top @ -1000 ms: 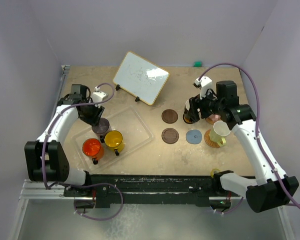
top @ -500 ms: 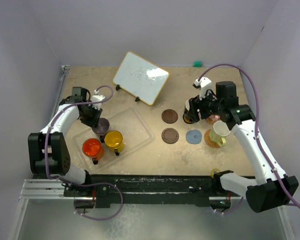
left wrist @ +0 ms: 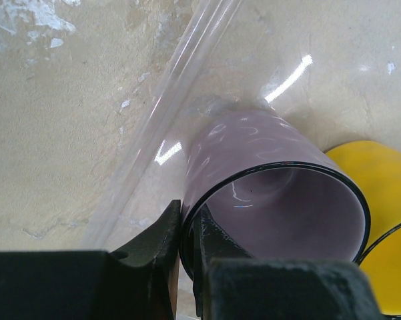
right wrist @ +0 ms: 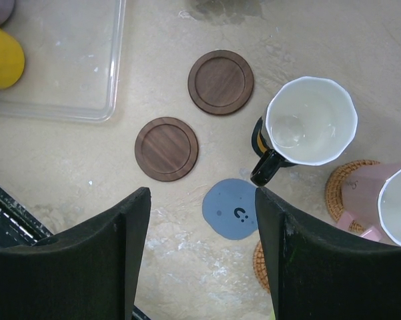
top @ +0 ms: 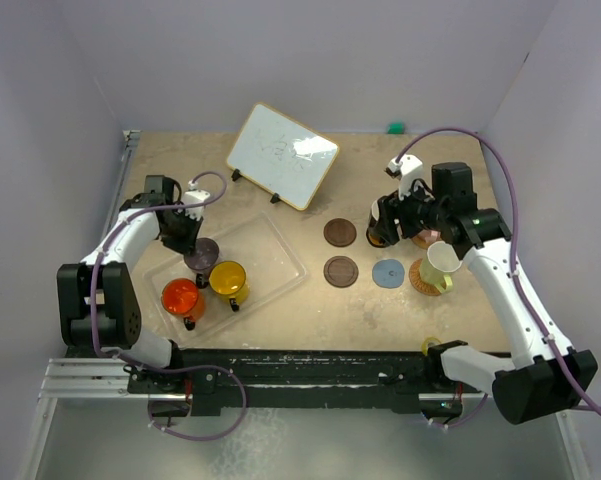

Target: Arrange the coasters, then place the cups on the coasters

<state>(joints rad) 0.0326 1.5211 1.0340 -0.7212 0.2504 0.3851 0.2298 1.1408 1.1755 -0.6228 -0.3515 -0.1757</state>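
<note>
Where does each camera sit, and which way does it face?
Top external: above and behind the robot, looking down at the table; both arms show.
Left wrist: on that arm, looking down along the left gripper, shut on the rim of the mauve mug in the clear tray.
Right wrist: looking down between the fingers of the open right gripper at dark brown coasters and the white mug.
Shared by top and right wrist: the blue-grey coaster.
</note>
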